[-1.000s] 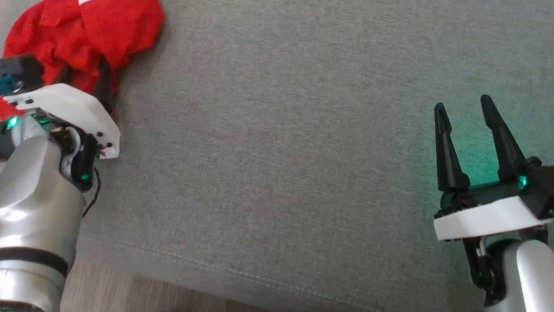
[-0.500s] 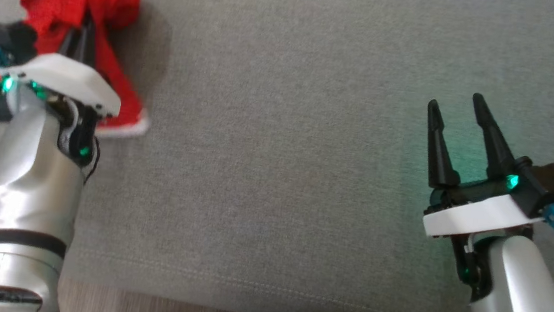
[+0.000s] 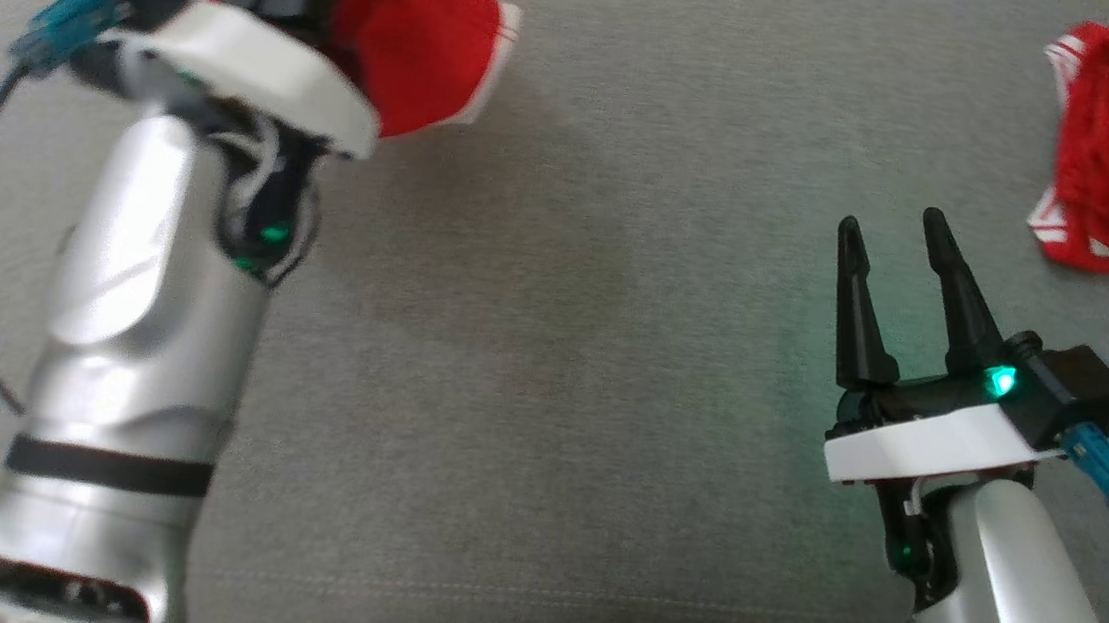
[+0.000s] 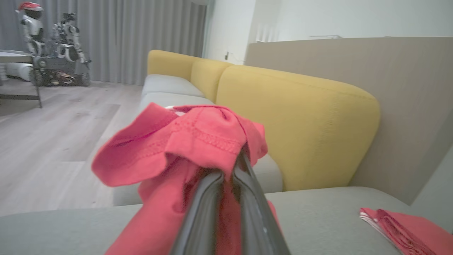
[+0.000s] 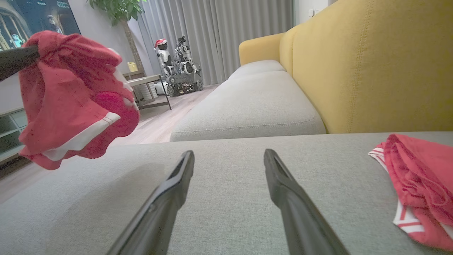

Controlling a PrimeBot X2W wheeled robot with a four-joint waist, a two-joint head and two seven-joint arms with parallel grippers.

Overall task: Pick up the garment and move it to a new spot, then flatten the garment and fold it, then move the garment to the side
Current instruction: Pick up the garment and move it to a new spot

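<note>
Garment got lifted off the sofa, left gripper clamped on it, right gripper apart; thin pinch might slip.

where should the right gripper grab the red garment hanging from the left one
Probably the white-trimmed hem, the lowest free edge of the red garment, coming from the robot's right. The left gripper is shut on the bunched top, so the hem hangs thin and clear above the grey cushion, facing the open right gripper.
</note>
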